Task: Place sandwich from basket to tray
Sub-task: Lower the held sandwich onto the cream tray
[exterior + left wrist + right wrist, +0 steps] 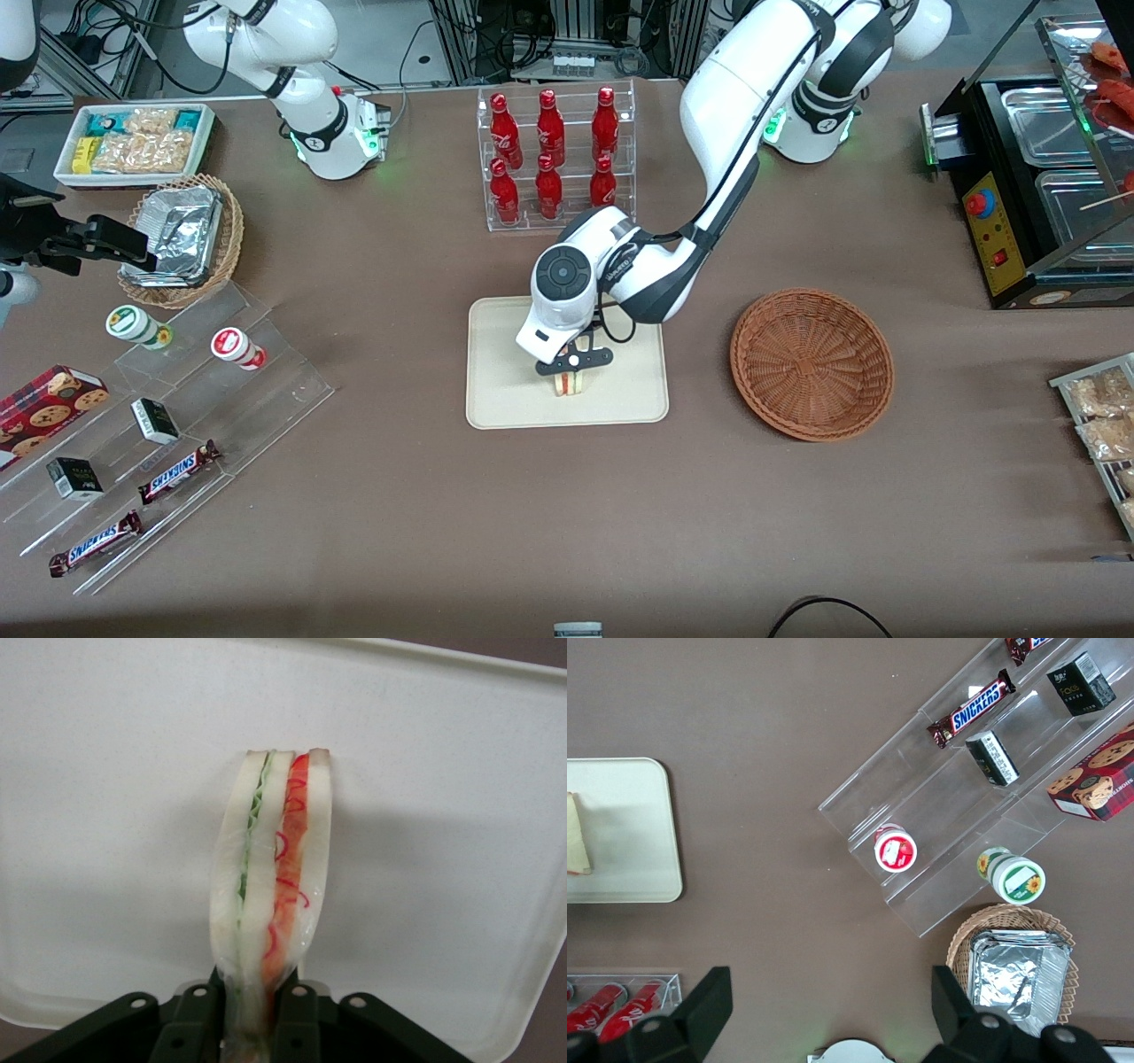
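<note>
Sandwich (270, 895) is pinched upright betw. closed fingers (197, 1023) of claw (572, 365), directly below claw over tray (505, 390). Basket (811, 363) is seen well apart on tabletop (567, 514), toward working arm's end.

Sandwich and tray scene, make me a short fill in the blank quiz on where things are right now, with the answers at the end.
1. The gripper is shut on the ____.
2. The sandwich is over the cream ____, not in the wicker one.
3. The round reddish-brown basket holds ____ sandwiches.
4. The rack beside the tray, farther from the front camera, holds six red ____.

Missing words: sandwich; tray; no; bottles
</note>
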